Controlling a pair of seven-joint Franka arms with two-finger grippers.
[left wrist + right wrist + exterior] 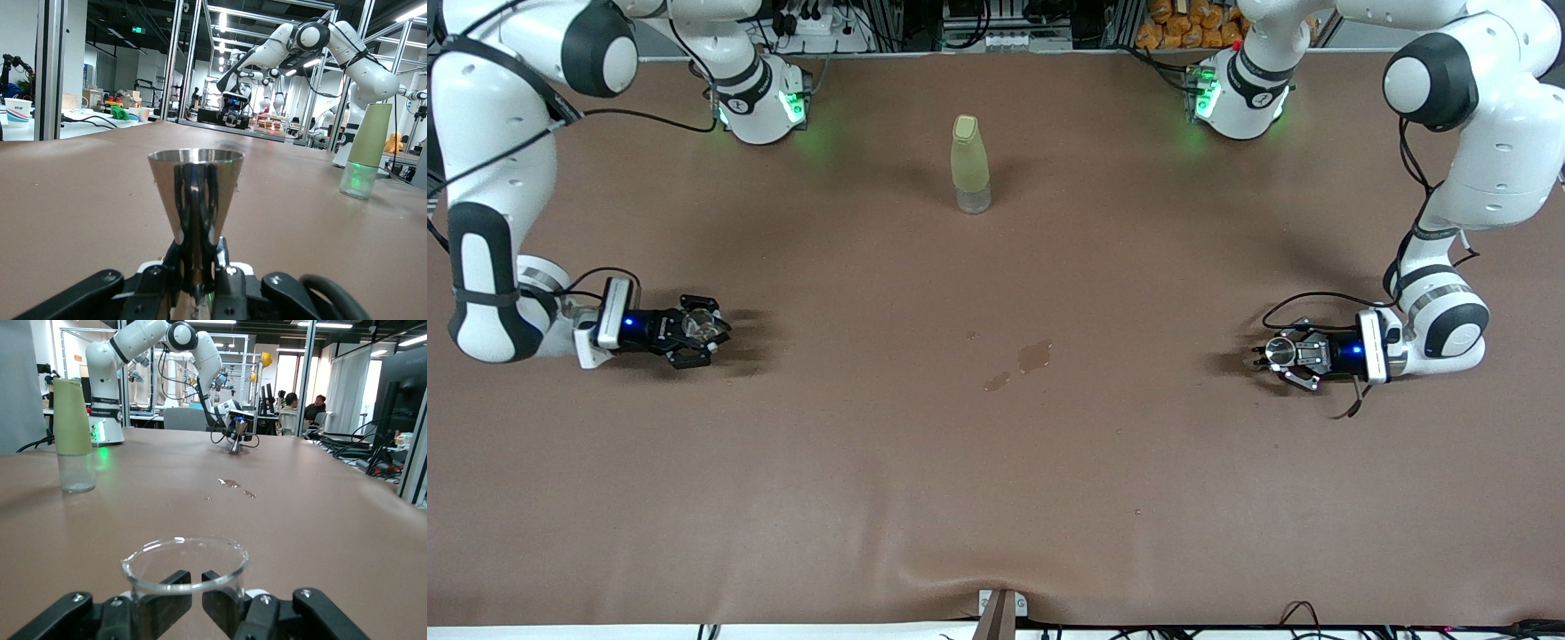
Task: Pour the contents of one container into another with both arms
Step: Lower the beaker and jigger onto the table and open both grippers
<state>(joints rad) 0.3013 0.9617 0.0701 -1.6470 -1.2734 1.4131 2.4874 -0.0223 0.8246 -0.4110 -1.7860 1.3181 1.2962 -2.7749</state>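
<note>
low at the left arm's end of the bench (996, 498), the left claw (1282, 353) is clamped on the steel jigger (1281, 350), which stands upright between its fingers (227, 283). level with it, at the right arm's end, the right claw (698, 331) grips the clear glass cup (701, 325), also upright. between the two, small wet spots (1034, 356) mark the brown cover. farther from the camera, midway along the bench, stands a yellow-green bottle (969, 164).

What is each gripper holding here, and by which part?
The left gripper clamps the steel jigger at its narrow waist, just under the upper cone. The right gripper grips the clear glass cup by its lower wall.
</note>
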